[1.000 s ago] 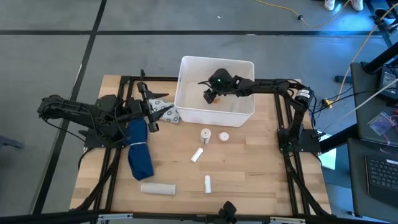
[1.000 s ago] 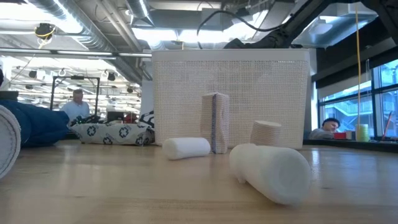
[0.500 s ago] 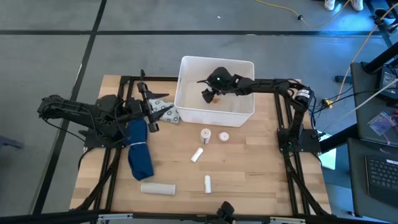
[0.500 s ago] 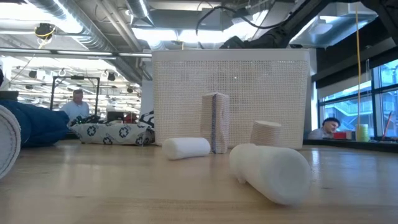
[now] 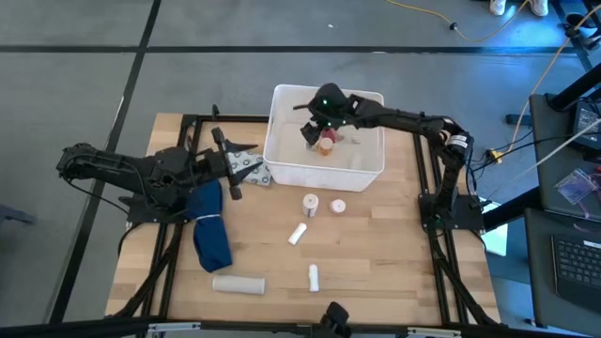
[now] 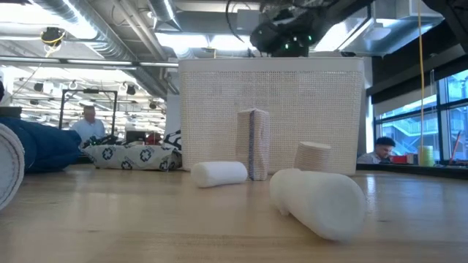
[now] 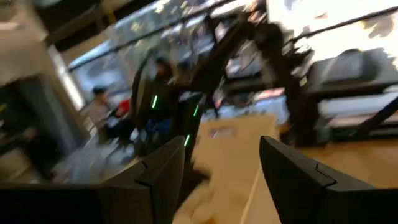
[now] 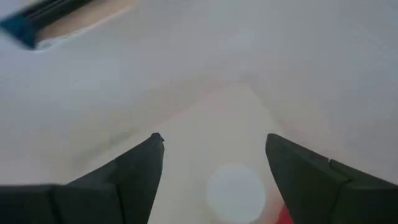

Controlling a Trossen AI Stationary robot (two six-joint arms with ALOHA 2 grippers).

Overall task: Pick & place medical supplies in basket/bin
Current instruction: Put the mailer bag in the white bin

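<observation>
Medical supplies (image 5: 311,203) are scattered on the bench (image 5: 366,272) at 6 o'clock of the basket (image 5: 285,169). The left gripper (image 5: 237,167), fingers spread, is seen at its 9 o'clock. The right gripper (image 5: 310,132), fingers wide, is held above the red-orange bottle (image 5: 327,144) inside.

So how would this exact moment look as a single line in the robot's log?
right gripper: open, over bin | red-orange bottle: lying in bin | left gripper: open, beside bin | loose supplies on table: five

One white tub (image 5: 282,167), one blue cloth (image 5: 210,230), five white supplies on the table (image 5: 376,244), one red-orange bottle (image 5: 327,144) inside.
</observation>
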